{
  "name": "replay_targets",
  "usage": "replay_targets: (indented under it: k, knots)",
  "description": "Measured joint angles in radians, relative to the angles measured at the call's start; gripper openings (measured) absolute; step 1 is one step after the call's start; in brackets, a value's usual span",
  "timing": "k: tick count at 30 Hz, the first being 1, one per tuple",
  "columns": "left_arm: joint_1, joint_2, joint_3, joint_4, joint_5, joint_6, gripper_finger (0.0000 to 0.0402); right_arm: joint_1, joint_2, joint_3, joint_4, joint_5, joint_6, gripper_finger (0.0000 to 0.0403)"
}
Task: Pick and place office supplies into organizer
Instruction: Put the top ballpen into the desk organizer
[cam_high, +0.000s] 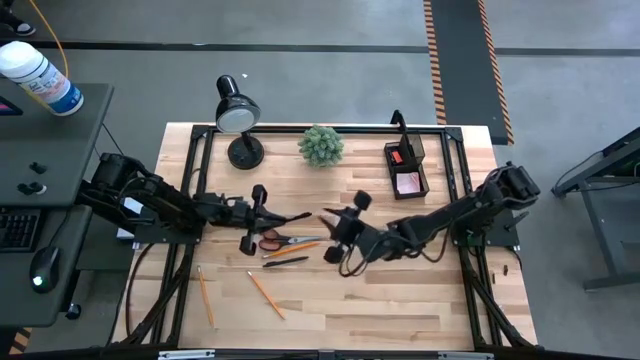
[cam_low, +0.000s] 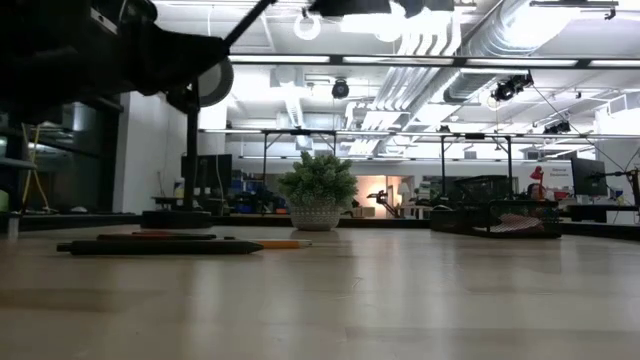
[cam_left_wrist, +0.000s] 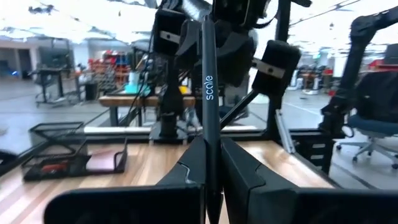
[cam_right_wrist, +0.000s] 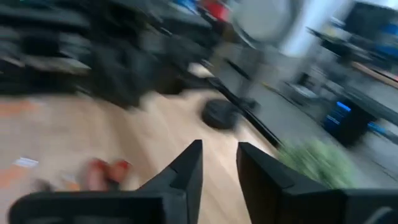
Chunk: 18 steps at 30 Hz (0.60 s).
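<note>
Step in hand: the left gripper (cam_left_wrist: 211, 171) pinches a black pen (cam_left_wrist: 207, 93) between its fingers and holds it raised toward the right arm; I judge this a hand-over or a carry toward the organizer.
Left gripper, place: near mid-table, well left of the organizer (cam_high: 406, 166) and across the scissors from the right gripper.
Right gripper (cam_high: 335, 228): well left of the organizer, closer to it than the left gripper; fingers (cam_right_wrist: 186, 171) stand a little apart with nothing between them.
Next move: by my reading, the pen must reach the taller cup section upright, so the tip needs lining up over a narrow mouth.
Organizer: black wire mesh, rectangular, open-topped; a pink pad and a small red piece lie inside.
Pen: slim, smooth, dark barrel with pale lettering.
Scissors (cam_high: 275, 240): red-orange handles, flat on the wood, well left of the organizer, between the two grippers.
Pencils (cam_high: 266, 294): thin, orange, loose, farther from the organizer than the scissors, toward the near edge.
Table (cam_high: 400, 300): pale wooden planks, matte.
Lamp (cam_high: 237, 112) and plant (cam_high: 321, 145): left of the organizer on the far edge; not supplies.
</note>
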<state>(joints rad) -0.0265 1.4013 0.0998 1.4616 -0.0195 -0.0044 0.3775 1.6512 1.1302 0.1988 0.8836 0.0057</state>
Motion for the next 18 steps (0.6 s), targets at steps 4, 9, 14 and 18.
replay_targets:
  k: [4,9,14,18]
  knots:
    - [0.0,-0.001,0.0,0.011,0.032,0.017,0.0008,-0.019,-0.004,0.0,0.105,-0.146,-0.094,0.0119]
    - [0.0,-0.001,0.0,0.04,0.073,0.033,0.0006,-0.053,-0.004,0.0,0.12,-0.292,-0.061,0.0137]
    - [0.0,-0.001,0.0,0.069,0.106,0.049,0.0007,-0.077,-0.004,0.0,0.148,-0.373,-0.047,0.0149]
    - [0.0,-0.001,0.0,0.073,0.106,0.06,0.0006,-0.091,-0.004,0.0,0.24,-0.504,-0.049,0.0152]
